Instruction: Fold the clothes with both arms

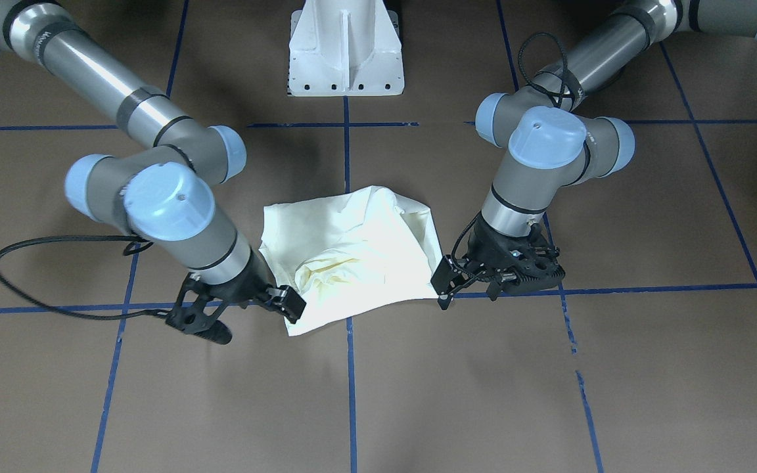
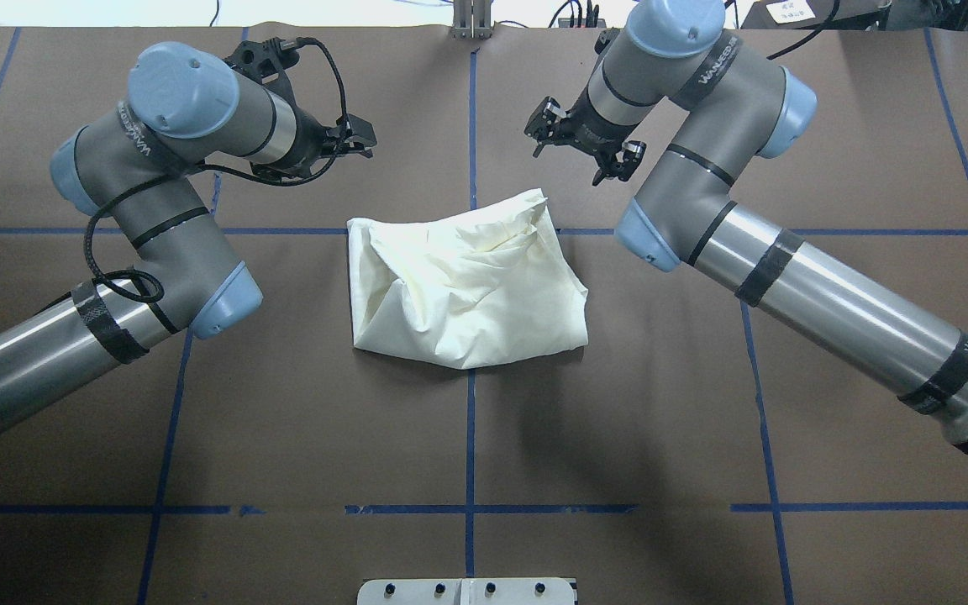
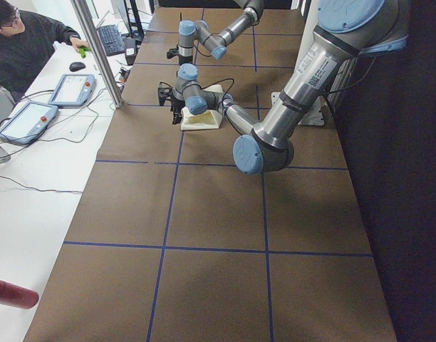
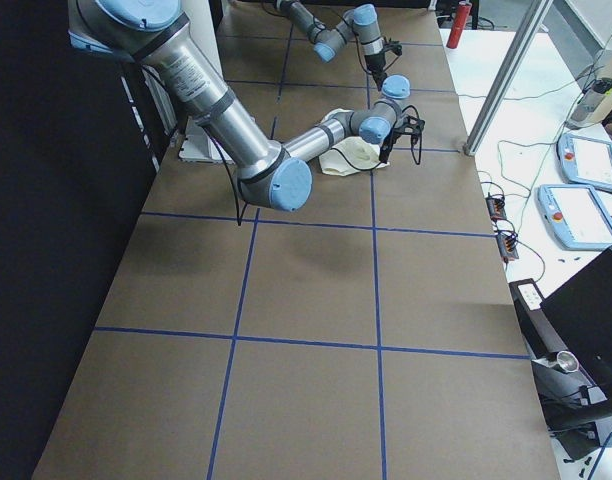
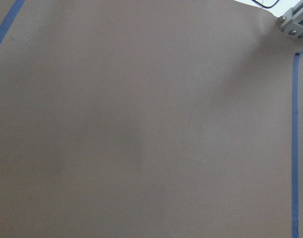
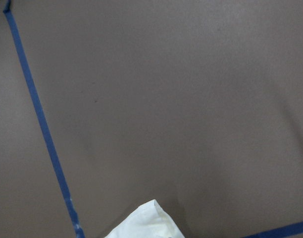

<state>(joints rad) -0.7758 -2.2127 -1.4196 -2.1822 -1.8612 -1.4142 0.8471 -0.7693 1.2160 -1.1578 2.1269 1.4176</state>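
The clothes are one cream-white shirt (image 2: 467, 277), a rumpled folded bundle on the brown table, with a little yellow print showing in the folds. It also shows in the front view (image 1: 352, 256) and small in both side views. My left gripper (image 2: 364, 139) hovers just beyond the shirt's far left corner, open and empty; the front view has the left gripper (image 1: 445, 286) beside the cloth's edge. My right gripper (image 2: 581, 143) hangs open past the far right corner, fingers spread; in front, the right gripper (image 1: 290, 303) is close to a shirt corner (image 6: 146, 223), and no grasp shows.
The white pedestal base (image 1: 345, 59) stands at the robot's side of the table. Blue tape lines (image 2: 470, 420) grid the brown surface. A person (image 3: 26, 43) sits at a side desk with tablets (image 3: 68, 89). A red bottle (image 3: 11, 293) lies nearby.
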